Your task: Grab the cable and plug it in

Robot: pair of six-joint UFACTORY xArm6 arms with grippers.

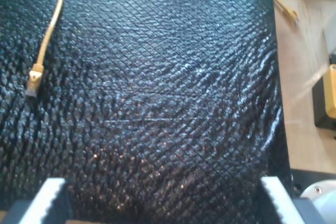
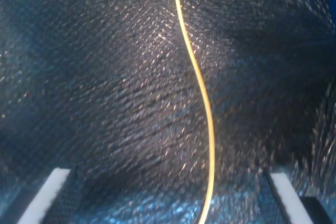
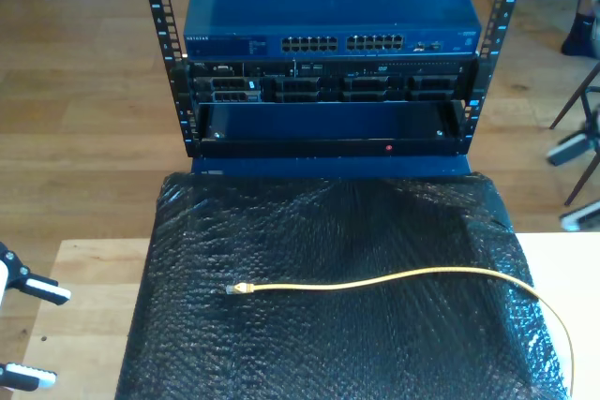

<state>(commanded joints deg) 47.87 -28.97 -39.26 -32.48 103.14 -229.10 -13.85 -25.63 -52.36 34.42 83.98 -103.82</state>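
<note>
Yellow network cable (image 3: 403, 277) is lying across the black bubble-wrap sheet (image 3: 328, 344) in the exterior view's middle, its clear plug (image 3: 236, 288) pointing toward that view's left. My first gripper (image 1: 163, 195) is hovering over the sheet, jaws spread apart. My second gripper (image 2: 170, 195) is hanging with jaws released, straddling the cable without touching it.

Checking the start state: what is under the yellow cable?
The cable lies loose on black bubble-textured sheeting, plug included. The sheet covers whatever surface lies beneath.
</note>
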